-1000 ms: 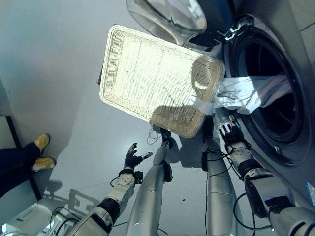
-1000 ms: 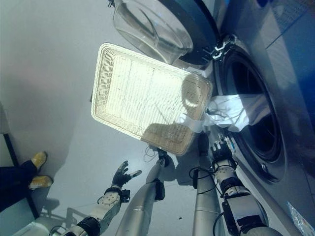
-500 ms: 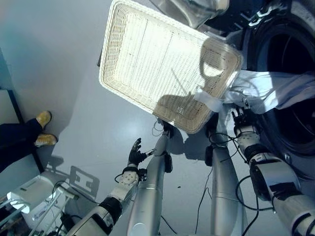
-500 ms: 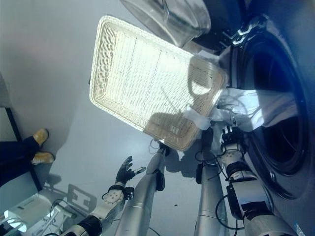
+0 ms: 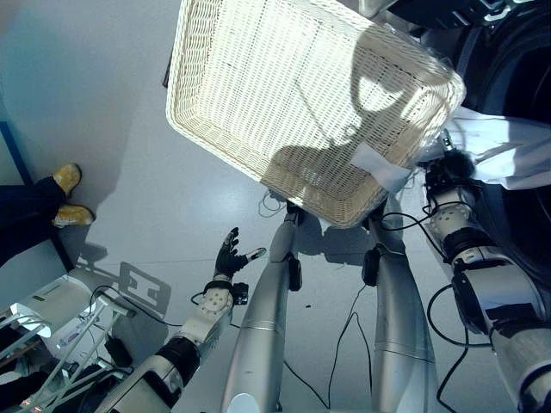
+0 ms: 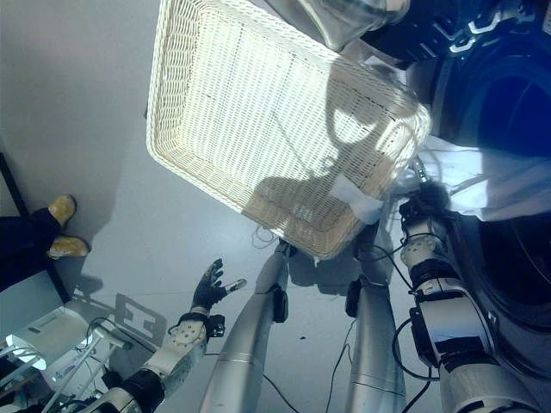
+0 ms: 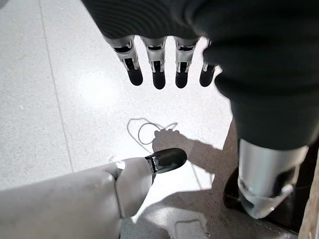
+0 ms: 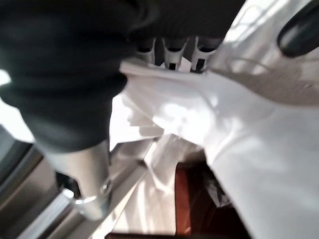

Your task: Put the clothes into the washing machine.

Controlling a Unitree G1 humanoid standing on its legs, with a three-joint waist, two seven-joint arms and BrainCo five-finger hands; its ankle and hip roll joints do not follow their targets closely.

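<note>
The white garment [image 5: 508,155] hangs half in and half out of the washing machine [image 6: 508,112] on the right of the scene: part of it lies across the dark door opening, and a loose corner [image 5: 379,168] trails left over the near right rim of the wicker basket [image 5: 284,95], which otherwise looks bare. The right hand [image 5: 449,168] sits at the lower edge of the opening, against the cloth. In its wrist view the fingers [image 8: 172,57] reach into folds of the fabric and their tips are hidden, so whether they pinch it cannot be told. The left hand [image 5: 228,258] hangs low on the left over the grey floor [image 5: 103,103], fingers spread and holding nothing.

The cloth looks thin, light and limp, creasing wherever it is touched. It will probably not push as one piece; it should drape and slide back over the smooth rim unless gathered. A sensible hold would be the bunched middle near the opening, then the trailing corner, which might snag on the weave.
</note>
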